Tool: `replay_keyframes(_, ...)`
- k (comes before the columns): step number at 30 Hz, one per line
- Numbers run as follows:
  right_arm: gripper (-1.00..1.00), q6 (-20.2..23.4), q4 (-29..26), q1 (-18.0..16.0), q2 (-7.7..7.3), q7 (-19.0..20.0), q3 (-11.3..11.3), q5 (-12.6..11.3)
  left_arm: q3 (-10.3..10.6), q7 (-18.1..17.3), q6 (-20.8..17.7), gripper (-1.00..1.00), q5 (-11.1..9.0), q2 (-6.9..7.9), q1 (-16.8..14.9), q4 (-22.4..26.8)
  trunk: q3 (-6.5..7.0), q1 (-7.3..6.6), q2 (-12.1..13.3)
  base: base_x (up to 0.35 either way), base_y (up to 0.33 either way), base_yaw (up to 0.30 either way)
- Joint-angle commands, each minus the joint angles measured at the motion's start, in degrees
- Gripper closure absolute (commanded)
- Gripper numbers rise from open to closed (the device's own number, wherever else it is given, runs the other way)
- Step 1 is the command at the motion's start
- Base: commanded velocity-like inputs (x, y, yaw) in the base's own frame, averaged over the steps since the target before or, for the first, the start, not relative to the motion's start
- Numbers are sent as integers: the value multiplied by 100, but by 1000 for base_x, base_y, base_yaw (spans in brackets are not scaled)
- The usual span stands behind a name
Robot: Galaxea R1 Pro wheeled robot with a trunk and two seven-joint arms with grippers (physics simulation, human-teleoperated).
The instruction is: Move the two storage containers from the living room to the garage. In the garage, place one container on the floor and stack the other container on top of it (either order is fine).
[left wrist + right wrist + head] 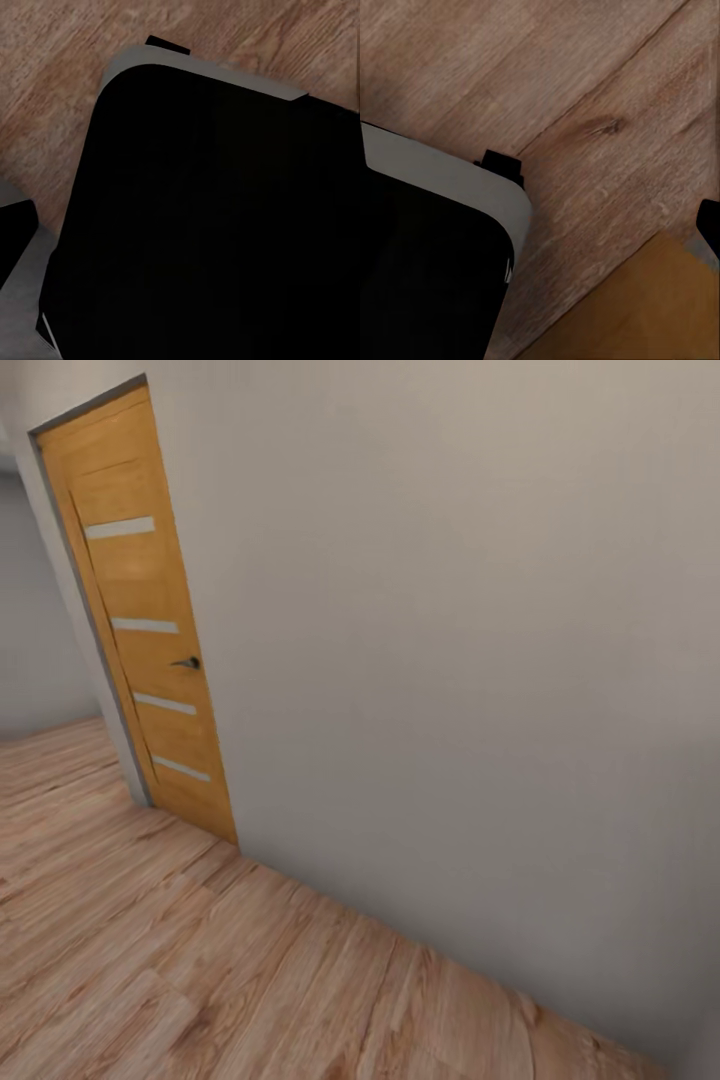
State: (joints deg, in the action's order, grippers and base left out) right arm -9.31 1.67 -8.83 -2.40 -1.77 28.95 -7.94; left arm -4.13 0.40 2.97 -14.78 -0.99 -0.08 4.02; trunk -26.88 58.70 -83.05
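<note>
Ahead of me, from twelve round to three o'clock in the head view, stands a plain light-grey wall (460, 660), running down to a pale wood-plank floor (200, 960) that spreads from six to nine o'clock. At about ten o'clock, set into that wall, is a honey-brown wooden door (140, 620) with four pale horizontal strips across it and a small dark handle (188, 662) on its near edge. Beyond the door's far side, at nine o'clock, I see another stretch of grey wall (40, 620) and more of the same planks.

Looking down from my left wrist, a large black rounded slab with a light-grey rim (210, 217) covers most of what I see; it looks like part of my own base, though I cannot be sure. Wood planks (60, 82) show past its edge. From my right wrist I see a like black-and-grey rounded corner (450, 232) over the planks, and a flat honey-brown patch (645, 307) near five o'clock, which I cannot identify with certainty.

As for my pincers, I cannot tell whether either one is released or clenched. I cannot say where the two storage containers are from what I see at this moment
</note>
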Motion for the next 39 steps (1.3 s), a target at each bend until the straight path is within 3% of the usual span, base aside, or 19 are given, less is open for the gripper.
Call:
replay_keyframes(1, -100, -36, 17, -7, 3, -3, 49, -58, -39, 4, 11, -100, -1, -4, -1, 3, -5, 3, -2, 321, 0, 283)
replay_keyframes(19, -100, -47, 17, -10, 2, -8, 49, -67, -44, 4, 11, -100, -8, 2, -1, 3, -5, 3, -2, 229, 0, 283)
replay_keyframes(39, -100, -57, 17, -10, -6, -8, 40, -69, -48, 4, 14, -100, -2, -7, -1, 3, -5, 3, -2, 12, 0, 283)
